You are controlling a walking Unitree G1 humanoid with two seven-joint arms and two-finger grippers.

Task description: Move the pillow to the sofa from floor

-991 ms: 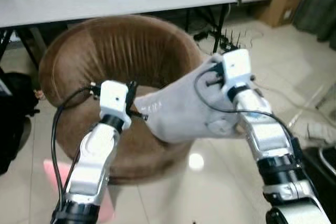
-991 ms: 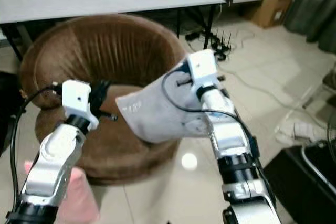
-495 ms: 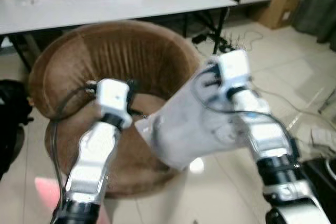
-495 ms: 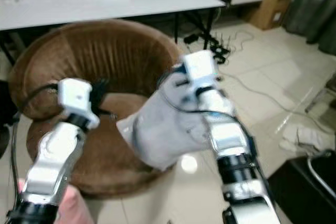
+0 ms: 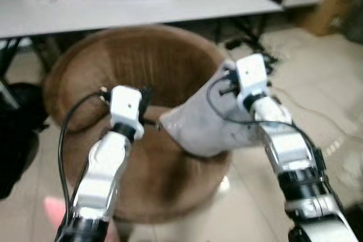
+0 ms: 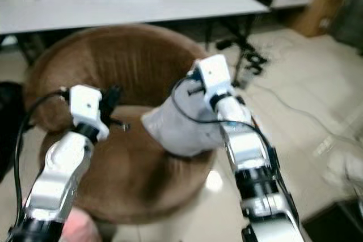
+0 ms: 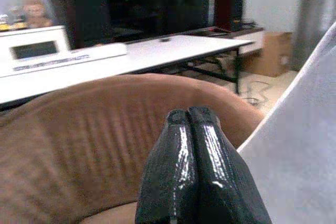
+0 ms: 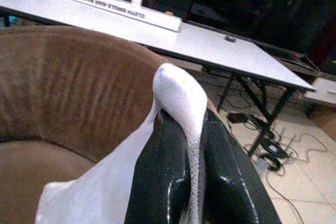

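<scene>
Right hand (image 8: 186, 145) pinches pillow (image 5: 207, 126), seemingly above sofa (image 5: 130, 60); left hand (image 7: 191, 124) closed, empty.

Living room: sofa (image 5: 136, 66), TV stand (image 7: 157, 3)

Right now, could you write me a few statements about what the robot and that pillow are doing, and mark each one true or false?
1. The right gripper has its jaws shut on the pillow. True.
2. The pillow lies on the floor. False: it hangs over the brown sofa.
3. The left gripper holds the pillow too. False: its jaws are shut on nothing, beside the pillow.
4. A white table stands behind the sofa. True.
5. The pillow is pink. False: it is pale grey.
</scene>
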